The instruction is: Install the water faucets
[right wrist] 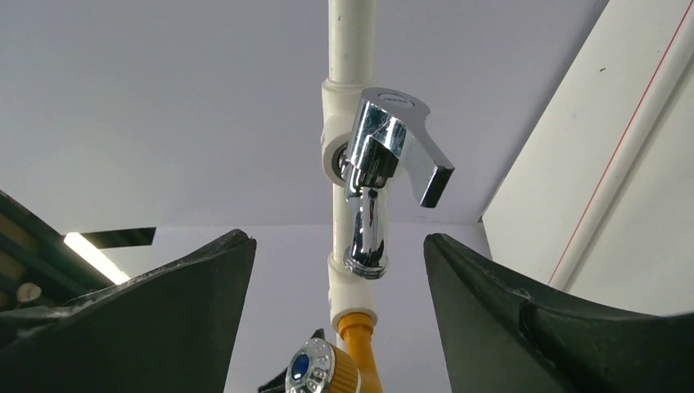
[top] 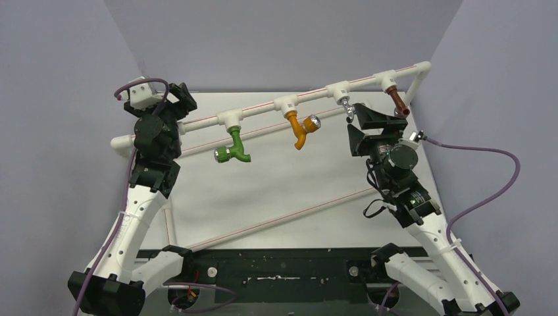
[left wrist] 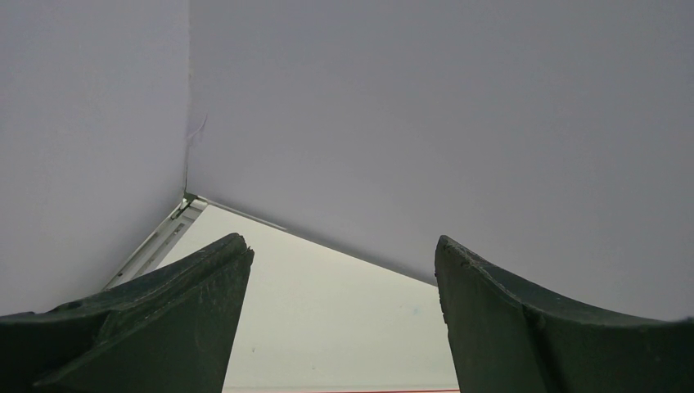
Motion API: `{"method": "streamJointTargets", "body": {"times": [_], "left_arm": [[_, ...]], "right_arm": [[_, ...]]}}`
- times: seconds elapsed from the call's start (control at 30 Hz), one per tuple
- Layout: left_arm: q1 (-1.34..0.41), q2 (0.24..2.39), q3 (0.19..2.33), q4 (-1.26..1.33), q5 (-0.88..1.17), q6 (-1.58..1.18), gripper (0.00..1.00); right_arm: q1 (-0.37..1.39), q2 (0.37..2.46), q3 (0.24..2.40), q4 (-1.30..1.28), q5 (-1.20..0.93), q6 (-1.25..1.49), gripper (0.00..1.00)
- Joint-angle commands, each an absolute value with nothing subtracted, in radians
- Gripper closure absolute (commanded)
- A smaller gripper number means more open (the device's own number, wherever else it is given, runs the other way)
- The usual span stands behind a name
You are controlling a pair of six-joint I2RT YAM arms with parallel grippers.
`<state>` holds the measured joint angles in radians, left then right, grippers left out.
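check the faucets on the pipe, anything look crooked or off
Nothing is broken or spilled, but the alignment is off: the green faucet has its knob pointing left, while the orange faucet has its knob pointing right.

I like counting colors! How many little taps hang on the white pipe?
4, along the white pipe: a green faucet leftmost, an orange faucet next, a chrome faucet third, and a brown faucet rightmost. None looks hidden.

White links [top: 139, 220] carry black joints [top: 156, 135], purple cables [top: 474, 147] and black end effector fingers [left wrist: 164, 319].
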<state>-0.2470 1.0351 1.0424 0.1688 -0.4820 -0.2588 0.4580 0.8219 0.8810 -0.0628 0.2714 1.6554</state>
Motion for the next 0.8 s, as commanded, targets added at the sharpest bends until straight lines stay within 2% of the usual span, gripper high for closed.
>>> {"method": "streamJointTargets", "body": {"times": [0.0, 0.23, 0.6, 0.77], "left_arm": [[-0.269, 1.066, 0.942, -0.167, -0.497, -0.267, 0.2], [-0.268, 1.068, 0.942, -0.167, -0.495, -0.268, 0.2], [-0.268, 1.072, 0.941, -0.165, -0.49, -0.271, 0.2], [-0.268, 1.072, 0.941, -0.164, -0.492, -0.272, 0.2]], "right_arm": [[0.453, 0.736, 0.891, -0.1, 0.267, 1.495, 0.23], [0.45, 0.639, 0.896, -0.099, 0.282, 1.188, 0.23], [0.451, 0.656, 1.0, -0.018, 0.12, 0.366, 0.23], [0.45, 0.663, 0.985, 0.034, -0.02, -0.001, 0.19]]}}
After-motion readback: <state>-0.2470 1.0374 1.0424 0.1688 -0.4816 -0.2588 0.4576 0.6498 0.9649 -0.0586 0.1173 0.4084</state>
